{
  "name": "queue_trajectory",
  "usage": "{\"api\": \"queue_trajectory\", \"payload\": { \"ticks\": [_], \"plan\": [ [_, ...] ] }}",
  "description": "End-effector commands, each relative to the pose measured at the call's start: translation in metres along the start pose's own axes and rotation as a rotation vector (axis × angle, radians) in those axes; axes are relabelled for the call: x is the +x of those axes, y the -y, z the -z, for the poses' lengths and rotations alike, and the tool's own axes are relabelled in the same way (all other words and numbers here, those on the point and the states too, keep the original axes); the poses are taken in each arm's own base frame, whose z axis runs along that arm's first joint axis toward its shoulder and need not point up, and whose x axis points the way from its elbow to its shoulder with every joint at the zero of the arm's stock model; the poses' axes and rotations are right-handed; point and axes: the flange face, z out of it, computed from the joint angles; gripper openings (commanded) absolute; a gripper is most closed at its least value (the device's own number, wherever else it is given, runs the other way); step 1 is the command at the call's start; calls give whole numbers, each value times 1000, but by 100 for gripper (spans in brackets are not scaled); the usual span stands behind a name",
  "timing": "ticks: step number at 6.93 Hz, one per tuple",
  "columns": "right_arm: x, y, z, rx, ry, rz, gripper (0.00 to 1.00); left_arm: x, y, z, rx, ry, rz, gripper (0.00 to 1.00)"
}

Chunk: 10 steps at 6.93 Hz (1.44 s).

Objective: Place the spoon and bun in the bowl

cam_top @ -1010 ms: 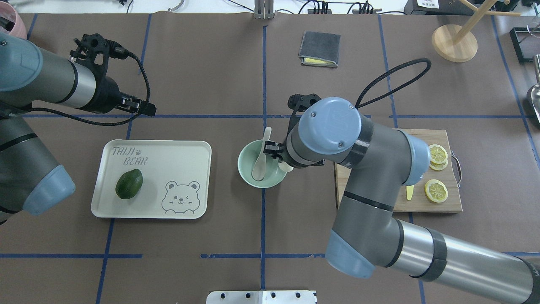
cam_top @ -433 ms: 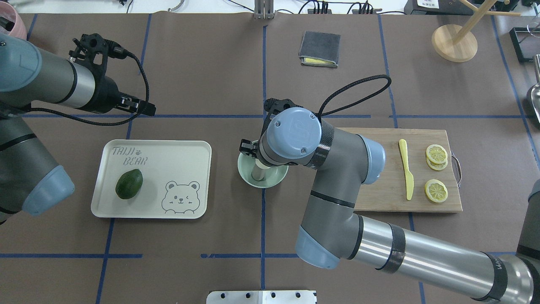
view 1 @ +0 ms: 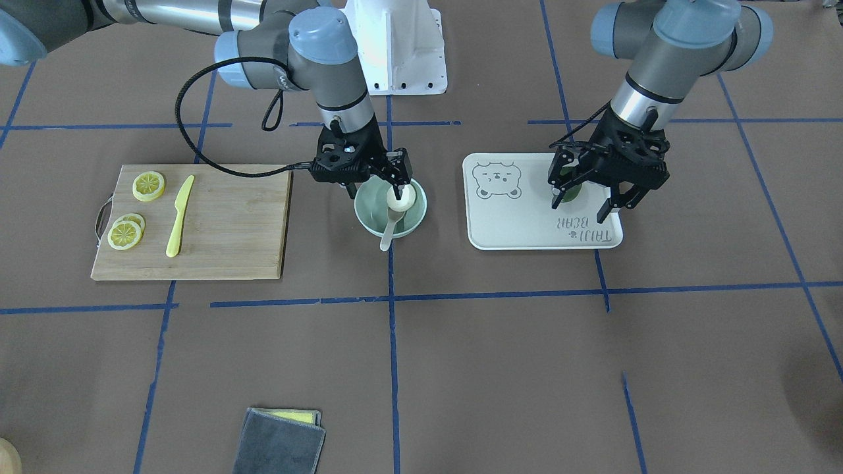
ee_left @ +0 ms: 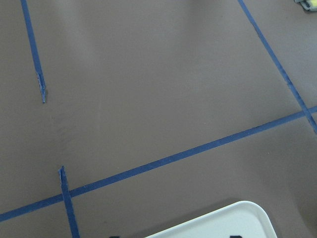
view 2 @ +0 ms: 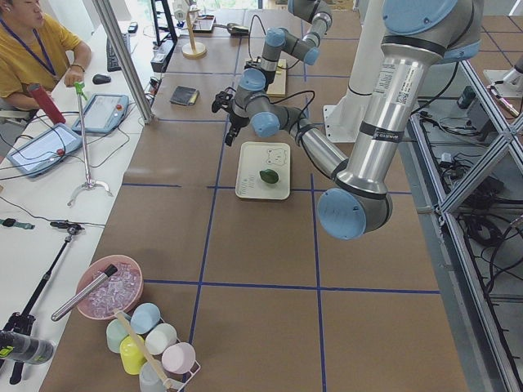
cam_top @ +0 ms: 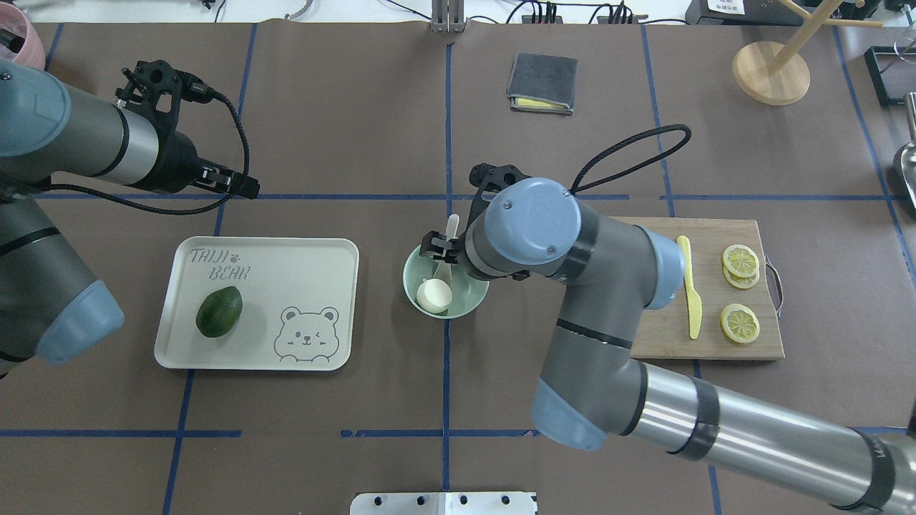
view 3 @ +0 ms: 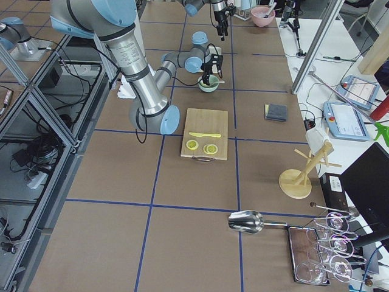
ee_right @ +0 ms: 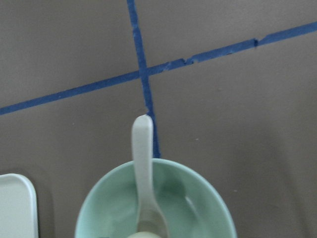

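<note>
The pale mint-green bowl [cam_top: 469, 304] stands at the table's middle. The white bun [cam_top: 434, 295] lies inside it on the near side and also shows in the front view [view 1: 404, 196]. The off-white spoon [cam_top: 451, 227] rests in the bowl [view 1: 369, 220], with its handle [view 1: 387, 238] sticking out over the far rim. In the right wrist view the spoon [ee_right: 143, 163] lies across the bowl [ee_right: 198, 208]. My right gripper [view 1: 374, 189] hovers just above the bowl, open and empty. My left gripper [view 1: 588, 203] is open and empty, high near the tray's far edge.
A white bear-print tray [cam_top: 336, 250] with a dark green avocado [cam_top: 219, 311] lies left of the bowl. A wooden cutting board [cam_top: 715, 343] on the right holds a yellow knife [cam_top: 688, 286] and lemon slices [cam_top: 741, 322]. A folded grey cloth [cam_top: 542, 82] lies farther back.
My right gripper carried the bun from the bowl's right rim over the bowl and let it go. The bun now lies in the bowl, and the gripper has drawn back a little.
</note>
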Motion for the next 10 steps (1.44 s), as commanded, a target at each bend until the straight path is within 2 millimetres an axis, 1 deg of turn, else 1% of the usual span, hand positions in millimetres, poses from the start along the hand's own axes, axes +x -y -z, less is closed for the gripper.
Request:
{"api": "queue_trajectory", "payload": {
  "ticks": [1,2,3,4,5,6,7,8,9,10],
  "plan": [
    [126,72,52,-61,-33,53,100,-93,-18,16,-53,52,-154,80],
    [197,100,71,-40,-88,122,100,-155,-31,25,-111,49,-179,81],
    [274,137,101,-58,-122,177,100,-236,-45,44,-142,69,-223,82],
    [348,167,128,-79,-152,232,100,-300,-45,72,-145,72,-239,84],
    [397,191,150,-85,-219,270,100,-358,-51,98,-149,117,-244,84],
    [440,218,189,-101,-279,308,100,-400,-54,122,-160,151,-225,87],
    [479,235,224,-137,-282,354,100,-423,-60,146,-156,169,-160,100],
    [515,248,246,-166,-254,364,100,-428,-71,151,-184,68,-59,100],
    [548,252,249,-183,-240,358,100,-431,-92,144,-209,-9,11,100],
    [571,230,242,-221,-173,314,100,-445,-107,132,-240,10,45,100]
  ]
}}
